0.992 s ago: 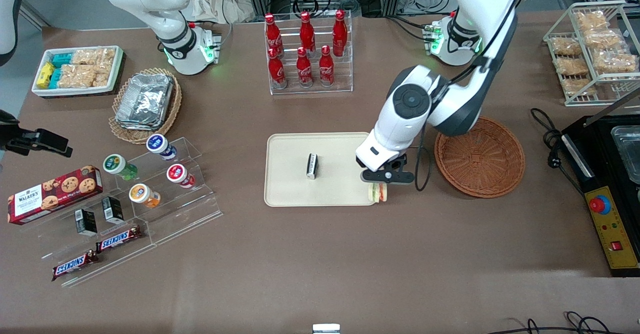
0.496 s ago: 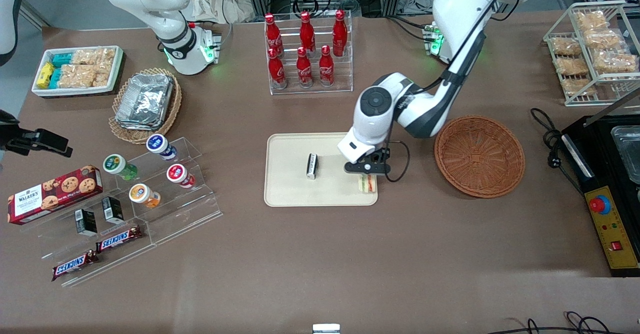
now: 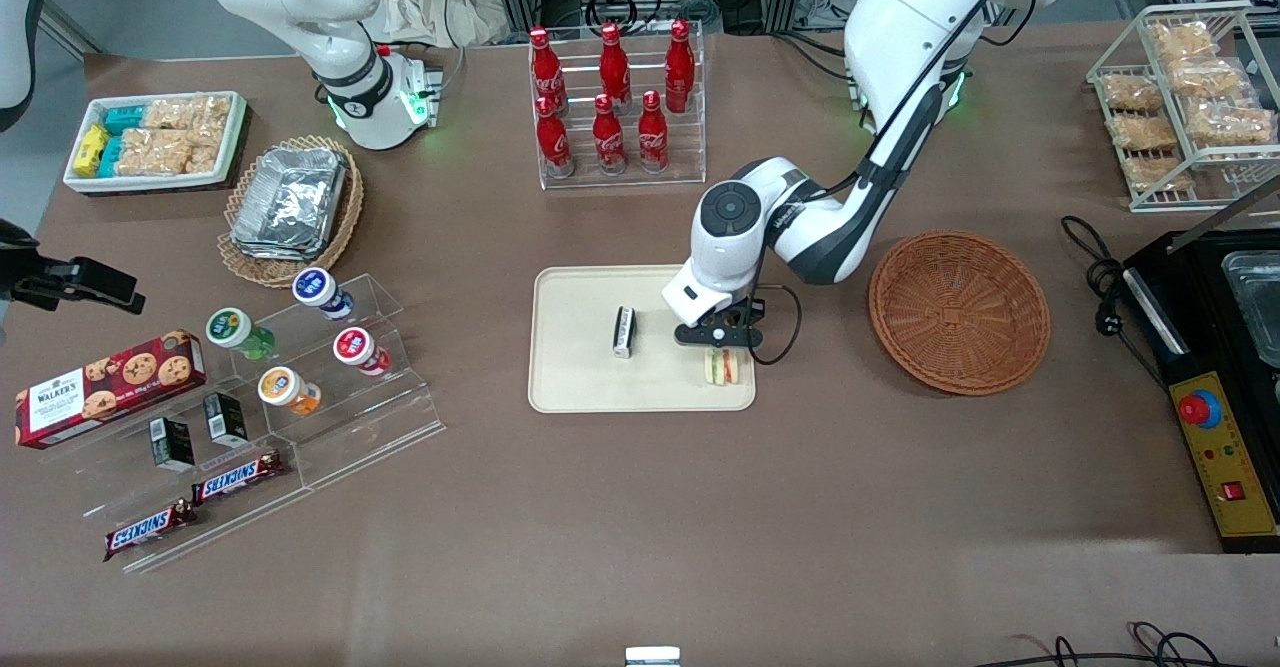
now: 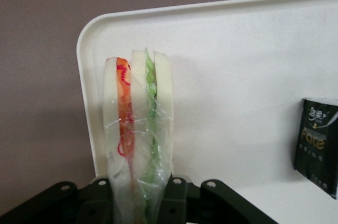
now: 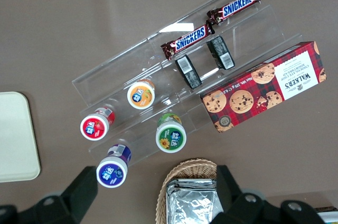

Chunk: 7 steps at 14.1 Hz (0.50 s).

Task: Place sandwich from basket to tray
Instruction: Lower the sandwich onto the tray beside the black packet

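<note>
My left gripper (image 3: 718,355) is shut on the sandwich (image 3: 721,367), a plastic-wrapped wedge of pale bread with red, orange and green filling. It holds the sandwich over the corner of the beige tray (image 3: 580,387) nearest the front camera, at the end toward the basket. In the left wrist view the sandwich (image 4: 137,129) stands between the black fingers (image 4: 100,195), with the tray (image 4: 237,76) under it. The reddish-brown wicker basket (image 3: 958,309) stands empty beside the tray, toward the working arm's end.
A small black-and-white bar (image 3: 624,332) lies on the tray's middle, also in the left wrist view (image 4: 317,145). A rack of red bottles (image 3: 615,107) stands farther from the camera. An acrylic stand with cups and snacks (image 3: 270,387) lies toward the parked arm's end.
My gripper has lowered the sandwich it already held from higher up near the tray's edge to over the tray's corner, moving away from the basket.
</note>
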Tool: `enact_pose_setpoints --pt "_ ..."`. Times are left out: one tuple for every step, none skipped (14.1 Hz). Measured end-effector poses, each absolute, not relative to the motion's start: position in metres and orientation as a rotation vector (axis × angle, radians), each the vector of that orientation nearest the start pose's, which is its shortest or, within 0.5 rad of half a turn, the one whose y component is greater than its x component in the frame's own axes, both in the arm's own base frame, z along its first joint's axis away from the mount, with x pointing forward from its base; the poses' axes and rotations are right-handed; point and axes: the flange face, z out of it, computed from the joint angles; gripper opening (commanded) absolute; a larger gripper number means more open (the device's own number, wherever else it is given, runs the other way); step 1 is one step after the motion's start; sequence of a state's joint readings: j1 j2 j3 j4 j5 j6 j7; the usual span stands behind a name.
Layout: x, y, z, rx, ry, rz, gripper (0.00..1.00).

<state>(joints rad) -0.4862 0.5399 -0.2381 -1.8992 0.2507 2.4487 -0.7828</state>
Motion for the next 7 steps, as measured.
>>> enact_pose_setpoints --pt "0.4812 -0.414 0.2218 -3.129 0.152 -0.08 0.94" --pt "0.4822 -0.4127 0.2205 -3.129 0.148 -0.079 0.99" --pt "0.4833 -0.4115 0.2203 -3.129 0.145 -0.08 0.99" --pt "0.4841 -0.4111 0.2207 -3.129 0.143 -0.082 1.0" --pt "0.4847 -0.4111 0.2212 -3.13 0.142 -0.084 1.0" --pt "0.4854 -0.4114 0.222 -3.131 0.141 -0.087 1.0" --pt "0.4861 -0.4118 0.223 -3.132 0.141 -0.09 1.0"
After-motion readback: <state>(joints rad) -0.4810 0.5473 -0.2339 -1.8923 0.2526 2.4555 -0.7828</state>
